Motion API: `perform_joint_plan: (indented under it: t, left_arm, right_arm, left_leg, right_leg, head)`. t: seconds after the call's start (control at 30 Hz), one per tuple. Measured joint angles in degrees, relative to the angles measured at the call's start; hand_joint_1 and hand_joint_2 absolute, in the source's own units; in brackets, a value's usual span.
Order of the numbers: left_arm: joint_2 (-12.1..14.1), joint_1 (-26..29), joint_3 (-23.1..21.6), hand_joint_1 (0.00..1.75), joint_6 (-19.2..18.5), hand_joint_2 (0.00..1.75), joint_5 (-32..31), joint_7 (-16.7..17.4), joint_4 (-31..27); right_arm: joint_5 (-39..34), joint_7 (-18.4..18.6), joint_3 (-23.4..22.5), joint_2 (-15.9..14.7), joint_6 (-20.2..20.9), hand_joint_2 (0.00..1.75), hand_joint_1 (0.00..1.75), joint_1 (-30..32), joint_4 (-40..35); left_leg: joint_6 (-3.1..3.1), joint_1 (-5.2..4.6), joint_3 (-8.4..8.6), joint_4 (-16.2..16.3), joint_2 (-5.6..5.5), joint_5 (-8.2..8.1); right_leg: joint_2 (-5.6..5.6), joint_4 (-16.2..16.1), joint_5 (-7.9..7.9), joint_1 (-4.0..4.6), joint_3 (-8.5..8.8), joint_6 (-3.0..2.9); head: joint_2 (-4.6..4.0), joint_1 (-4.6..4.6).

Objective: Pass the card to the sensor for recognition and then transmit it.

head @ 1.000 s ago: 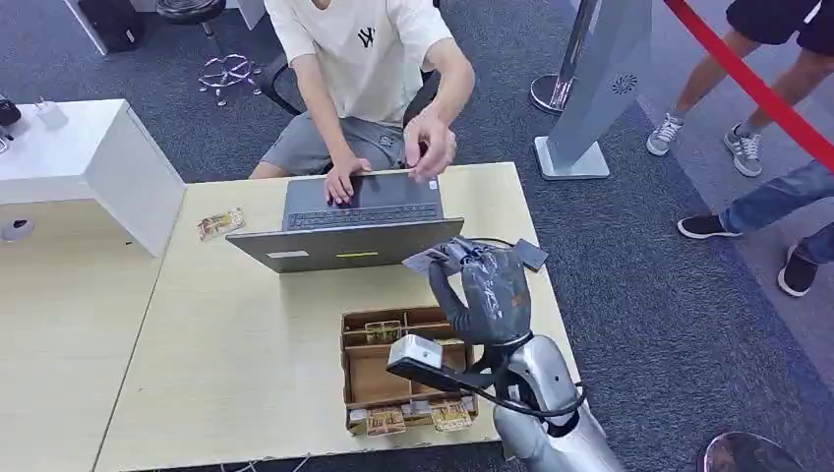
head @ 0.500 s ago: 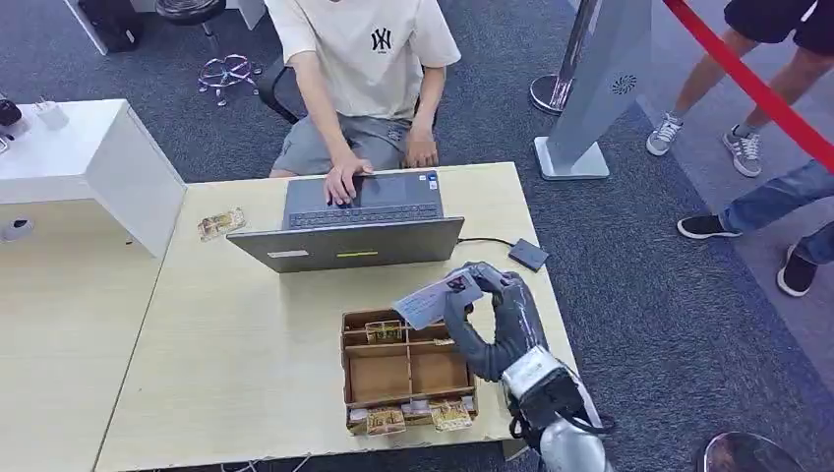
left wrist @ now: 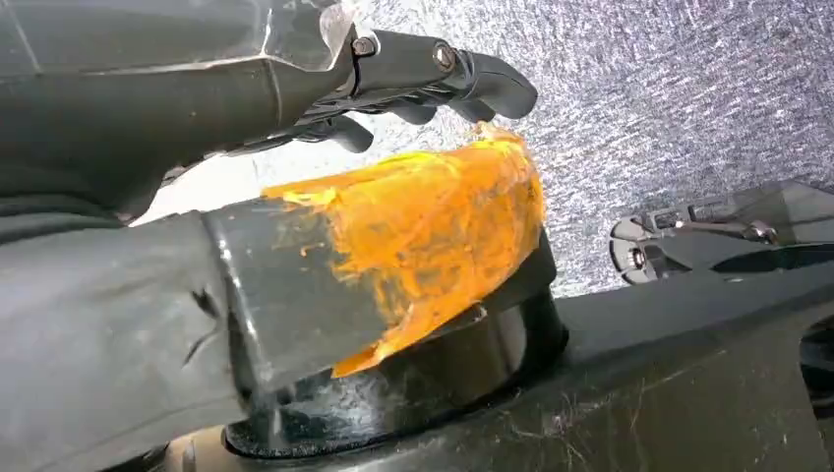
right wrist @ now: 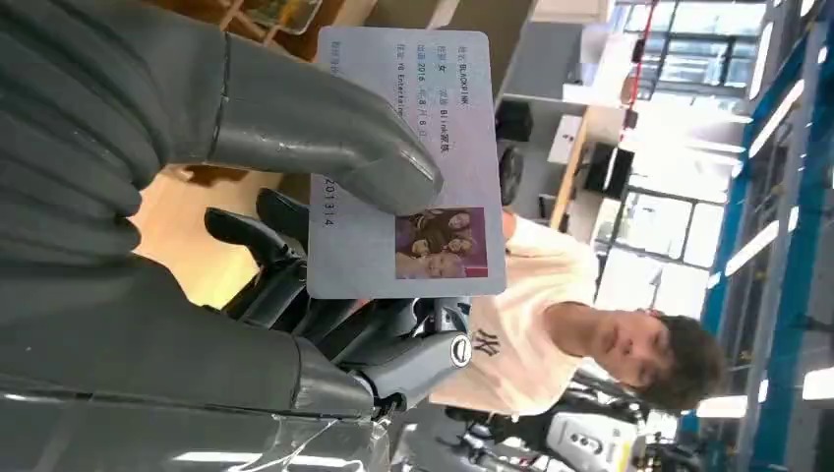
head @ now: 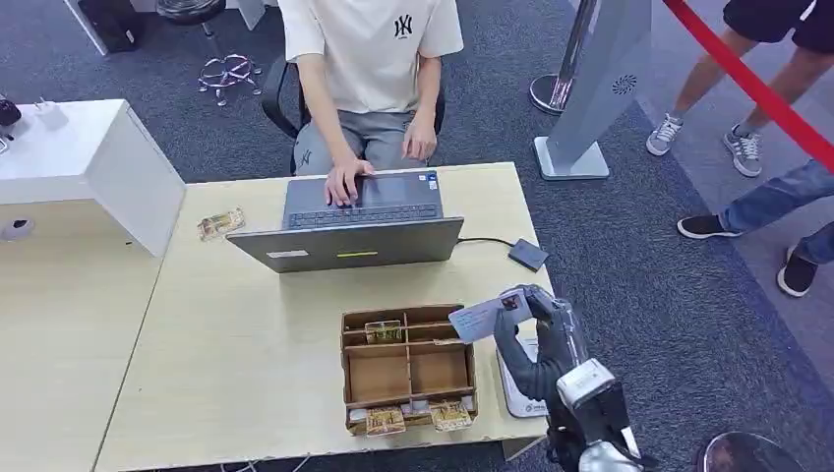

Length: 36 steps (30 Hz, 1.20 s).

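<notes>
above the worktop's (head: 246,324) right edge, gripping the card (head: 476,318) between thumb and fingers of the right hand (head: 536,339); pulling back from the laptop (head: 354,231), nearing the white sensor pad (head: 516,388). left hand (left wrist: 393,88): hanging, grip unclear.

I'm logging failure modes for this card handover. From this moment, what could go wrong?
The right hand pinches the card under its thumb near one edge only, so it might slip or twist. The hand hangs close beside the wooden organizer, so the card could fall into a compartment. The thumb covers part of the printed face, which might hamper reading.
</notes>
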Motion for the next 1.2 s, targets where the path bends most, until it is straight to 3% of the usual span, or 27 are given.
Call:
perform_joint_plan:
  t: [0.53,1.2]
  left_arm:
    - [-0.04,0.04,1.35,0.0,0.66,0.0,1.73,-0.59,0.0]
    - [0.04,0.06,1.44,0.0,0.66,0.0,2.47,-0.61,0.02]
  right_arm:
    - [4.22,2.14,-8.55,-0.02,0.87,1.75,1.75,3.75,5.83]
    - [7.48,2.97,-13.49,-0.04,0.59,1.75,1.75,1.95,17.6]
  left_leg:
    - [0.0,0.0,0.0,0.0,0.0,0.0]
    - [0.0,0.0,0.0,0.0,0.0,0.0]
  right_leg:
    - [-0.01,0.0,0.0,0.0,0.0,0.0]
    - [-0.01,0.0,0.0,0.0,0.0,0.0]
  head:
    - [-0.02,0.0]
    - [0.0,-0.02]
